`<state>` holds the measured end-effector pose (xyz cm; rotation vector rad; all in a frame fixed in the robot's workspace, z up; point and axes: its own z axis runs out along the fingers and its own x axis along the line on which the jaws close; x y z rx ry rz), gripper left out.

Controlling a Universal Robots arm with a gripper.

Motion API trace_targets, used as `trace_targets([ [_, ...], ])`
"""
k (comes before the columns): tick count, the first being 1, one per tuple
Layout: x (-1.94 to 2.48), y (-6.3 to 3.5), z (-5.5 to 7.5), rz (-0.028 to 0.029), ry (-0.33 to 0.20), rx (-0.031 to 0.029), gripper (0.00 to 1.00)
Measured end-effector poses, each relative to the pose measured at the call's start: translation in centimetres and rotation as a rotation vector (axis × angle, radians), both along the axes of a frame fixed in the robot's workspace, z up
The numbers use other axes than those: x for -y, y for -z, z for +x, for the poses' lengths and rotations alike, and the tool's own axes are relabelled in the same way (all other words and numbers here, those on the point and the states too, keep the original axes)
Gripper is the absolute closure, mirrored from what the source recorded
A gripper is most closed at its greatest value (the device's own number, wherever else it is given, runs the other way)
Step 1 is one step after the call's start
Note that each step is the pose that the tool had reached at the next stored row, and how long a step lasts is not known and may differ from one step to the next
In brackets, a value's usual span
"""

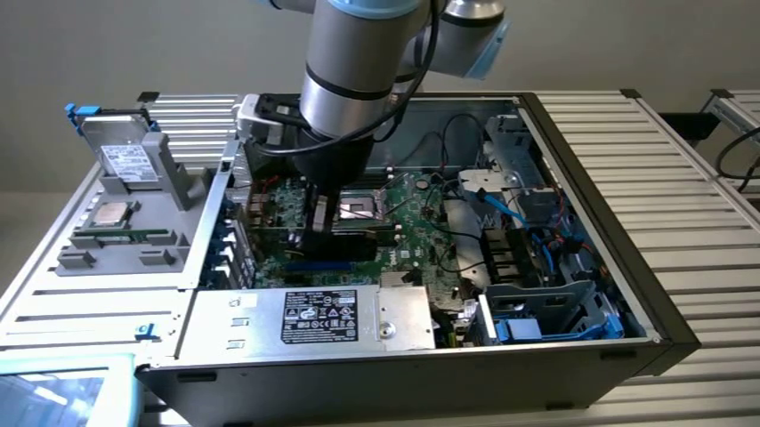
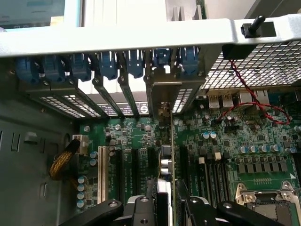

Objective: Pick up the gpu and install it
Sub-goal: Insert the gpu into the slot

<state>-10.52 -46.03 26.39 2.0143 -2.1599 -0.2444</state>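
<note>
We see the graphics card [image 2: 167,162] [image 1: 327,242] edge-on in the wrist view, standing upright on its long edge, w/ a thin green board edge and some silver parts showing. Its far end runs up to a metal bracket at the case's slotted rear wall [image 2: 117,101]. In the exterior view it's a dark glossy block low in the case over the green main board [image 1: 410,218], held btw. the gripper [image 2: 167,209] fingers; can't tell if it's seated.
</note>
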Motion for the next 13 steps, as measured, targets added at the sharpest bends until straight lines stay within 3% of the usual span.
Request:
trace_targets([
  [7, 0.0, 0.37, -0.22, -0.0004, -0.004, -0.0049, 0.72],
  [13, -0.13, 0.44, -0.34, 0.0002, -0.004, -0.0052, 0.72],
])
